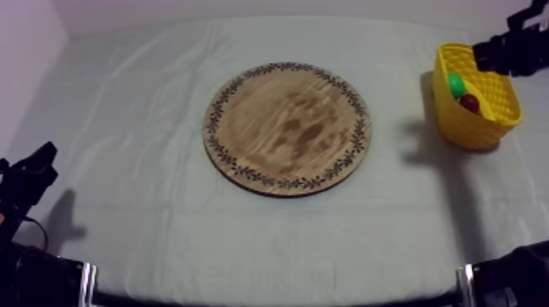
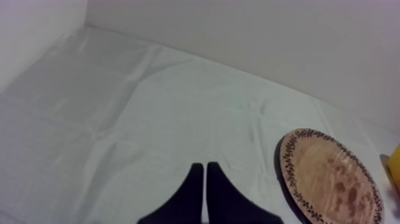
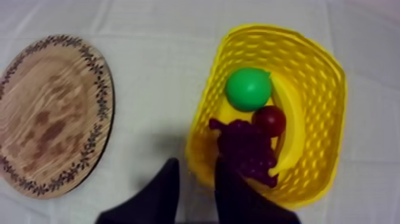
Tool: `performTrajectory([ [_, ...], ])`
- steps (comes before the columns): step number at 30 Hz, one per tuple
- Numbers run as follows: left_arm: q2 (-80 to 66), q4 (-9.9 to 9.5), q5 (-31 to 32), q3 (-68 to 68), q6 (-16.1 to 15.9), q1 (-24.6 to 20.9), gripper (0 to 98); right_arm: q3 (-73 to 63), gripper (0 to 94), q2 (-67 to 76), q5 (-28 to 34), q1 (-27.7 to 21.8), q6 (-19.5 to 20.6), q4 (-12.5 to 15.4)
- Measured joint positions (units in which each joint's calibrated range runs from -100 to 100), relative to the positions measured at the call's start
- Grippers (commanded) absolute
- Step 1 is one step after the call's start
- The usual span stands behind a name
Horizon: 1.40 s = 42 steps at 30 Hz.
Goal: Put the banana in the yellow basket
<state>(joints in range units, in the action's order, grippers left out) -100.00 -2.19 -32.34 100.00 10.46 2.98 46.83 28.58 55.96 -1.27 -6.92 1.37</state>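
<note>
The banana [image 3: 291, 128] lies curved inside the yellow basket [image 3: 324, 89], along its right side. The round wooden board [image 1: 286, 126] is bare. My right gripper [image 3: 196, 182] is open above the basket's near rim, beside the grapes [image 3: 244, 149], with nothing between its fingers. In the top view it [image 1: 484, 55] hangs over the basket [image 1: 466, 131] at the table's right side. My left gripper [image 2: 205, 179] is shut on nothing over bare cloth, low at the left [image 1: 29, 175].
The basket also holds a green pear [image 3: 248, 88] and a small red fruit [image 3: 269, 119], both seen from above too [image 1: 455, 84] [image 1: 469, 103]. The board [image 2: 330, 179] lies off to the side of my left gripper. Walls border the table's far and left edges.
</note>
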Motion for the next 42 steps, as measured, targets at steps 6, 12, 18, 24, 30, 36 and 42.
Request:
performTrajectory([
  [6, 0.0, 0.00, 0.0, 0.0, 0.0, 0.0, 0.1, 12.0, 1.3, 14.6, -2.1, -0.2, -1.2, 1.4],
  [12, 0.0, 0.00, 0.0, 0.0, 0.0, 0.0, 0.1, 25.8, 0.4, 28.8, -6.8, 1.9, 1.0, -1.9],
  [18, 0.0, 0.00, 0.0, 0.0, 0.0, 0.0, 0.1, 41.0, 0.3, 42.2, -15.0, 2.2, 1.4, -3.6],
  [24, 0.0, 0.00, 0.0, 0.0, 0.0, 0.0, 0.1, 51.5, 0.2, 50.9, -21.1, 1.9, -1.1, -0.7],
  [30, 0.0, 0.00, 0.0, 0.0, 0.0, 0.0, 0.1, 52.9, 0.2, 56.5, -20.3, 2.2, 0.8, -0.4],
  [36, 0.0, 0.00, 0.0, 0.0, 0.0, 0.0, 0.1, 52.9, 0.2, 61.3, -20.3, 2.1, -1.2, -0.4],
  [42, 0.0, 0.00, 0.0, 0.0, 0.0, 0.0, 0.1, 52.9, 0.2, 65.9, -20.3, 2.5, -3.3, -0.3],
])
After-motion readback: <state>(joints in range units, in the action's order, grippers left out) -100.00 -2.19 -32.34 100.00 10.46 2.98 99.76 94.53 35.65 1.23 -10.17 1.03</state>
